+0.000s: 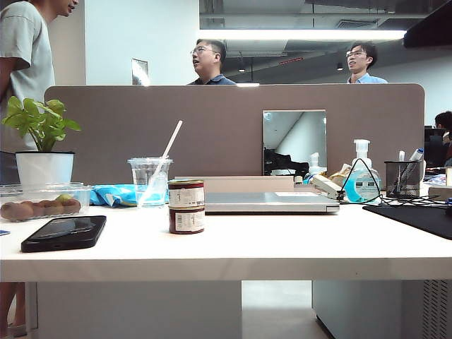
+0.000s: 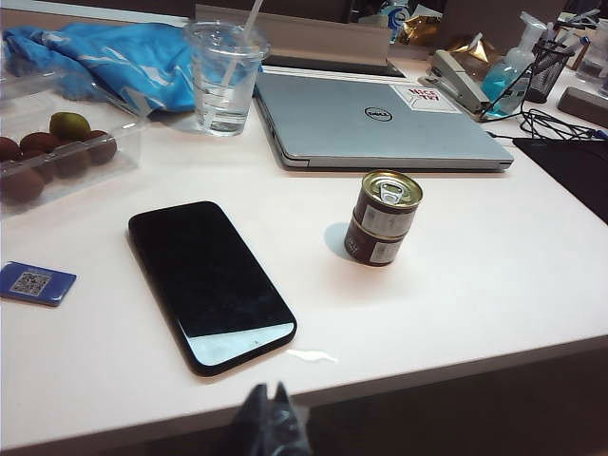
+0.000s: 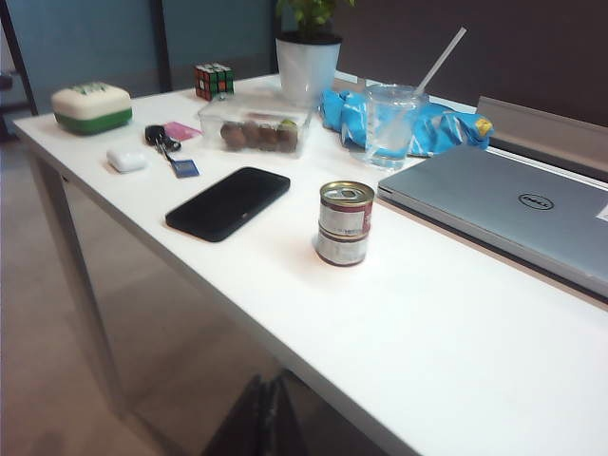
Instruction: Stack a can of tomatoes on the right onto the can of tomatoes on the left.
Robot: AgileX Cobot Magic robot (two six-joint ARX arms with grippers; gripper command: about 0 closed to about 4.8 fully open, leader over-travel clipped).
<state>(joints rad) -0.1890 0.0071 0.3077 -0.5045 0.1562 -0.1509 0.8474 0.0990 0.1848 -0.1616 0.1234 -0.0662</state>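
Two tomato cans (image 3: 345, 223) stand stacked beside the phone (image 3: 228, 203); the right hand (image 3: 258, 415) seems closed.

This is an open-plan office. A long white desk (image 1: 282, 247) runs up against a grey fabric partition screen (image 1: 233, 127), and three men (image 1: 210, 62) stand talking, two just behind it and one at the left end of the desk, under a bright ceiling strip light (image 1: 304, 34) and exposed dark ductwork. On the desk lie a closed silver Dell laptop (image 2: 380, 123), a black smartphone (image 2: 209, 283), a black mesh pen holder (image 1: 402, 178) with markers, a grey stapler (image 2: 456, 85), a pump bottle of blue hand sanitiser (image 1: 361, 180) and a leafy green plant in a white pot (image 1: 44, 152).
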